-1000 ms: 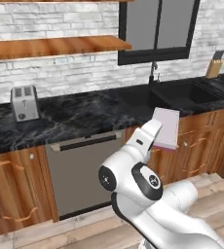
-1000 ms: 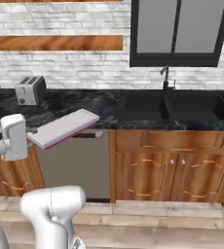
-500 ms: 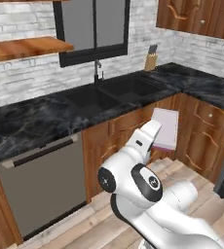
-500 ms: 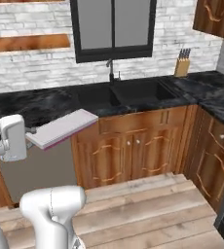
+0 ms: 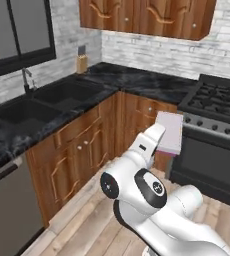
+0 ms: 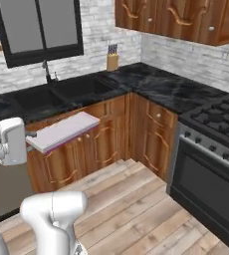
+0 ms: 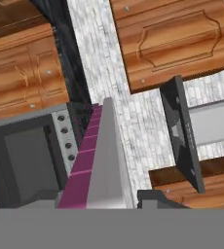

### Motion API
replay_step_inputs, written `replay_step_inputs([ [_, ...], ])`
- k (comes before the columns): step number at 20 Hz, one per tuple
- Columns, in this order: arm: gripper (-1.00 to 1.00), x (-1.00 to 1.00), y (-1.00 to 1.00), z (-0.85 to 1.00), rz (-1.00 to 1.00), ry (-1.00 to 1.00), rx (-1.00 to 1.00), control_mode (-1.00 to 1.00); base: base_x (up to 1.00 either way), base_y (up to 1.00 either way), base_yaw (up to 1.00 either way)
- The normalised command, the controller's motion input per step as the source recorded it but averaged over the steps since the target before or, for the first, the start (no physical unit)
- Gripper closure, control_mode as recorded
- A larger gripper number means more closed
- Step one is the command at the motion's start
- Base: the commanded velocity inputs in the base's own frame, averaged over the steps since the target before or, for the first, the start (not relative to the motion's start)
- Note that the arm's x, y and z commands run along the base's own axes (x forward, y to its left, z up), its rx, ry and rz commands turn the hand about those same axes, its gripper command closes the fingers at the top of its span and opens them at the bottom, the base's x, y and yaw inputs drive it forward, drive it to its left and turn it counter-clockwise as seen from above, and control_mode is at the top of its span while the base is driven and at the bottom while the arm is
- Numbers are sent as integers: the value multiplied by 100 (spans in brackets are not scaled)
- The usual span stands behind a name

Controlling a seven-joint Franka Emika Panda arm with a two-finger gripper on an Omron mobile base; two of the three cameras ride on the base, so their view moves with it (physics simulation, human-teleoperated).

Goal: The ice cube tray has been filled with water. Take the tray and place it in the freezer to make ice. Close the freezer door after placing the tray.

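Note:
My gripper (image 6: pixel 33 143) is shut on one short end of the ice cube tray (image 6: pixel 64 131), a pale pinkish-white slab with a purple underside. The tray sticks out level from the hand, in the air in front of the lower cabinets. In the left base view the ice cube tray (image 5: pixel 170 131) stands out past the white hand, before the stove's front. The hand view looks along the ice cube tray (image 7: pixel 102 163), seen edge-on, with my gripper (image 7: pixel 102 202) clamped on its near end. The freezer and its door are out of view.
A black gas stove (image 6: pixel 218 122) stands at the right, with its oven door (image 5: pixel 212 165) below. Black marble counter (image 6: pixel 166 92) wraps the corner, with a sink (image 6: pixel 74 88) and a knife block (image 6: pixel 112 59). Wooden floor (image 6: pixel 146 214) lies open ahead.
The whole scene has swung: the base has turned right, past the toaster, dishwasher and sink, to the corner and stove. The tray stays held the same way in the gripper.

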Motion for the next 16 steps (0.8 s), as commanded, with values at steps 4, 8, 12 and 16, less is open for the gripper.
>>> replay_step_inputs([
  [4,100,0,0,0,0,0,0,100,-43,0,-60],
  [8,100,0,0,0,0,0,0,100,-46,0,-59],
  [12,100,0,0,0,0,0,0,100,-46,0,-56],
  [16,100,0,0,0,0,0,0,100,-47,0,-56],
])
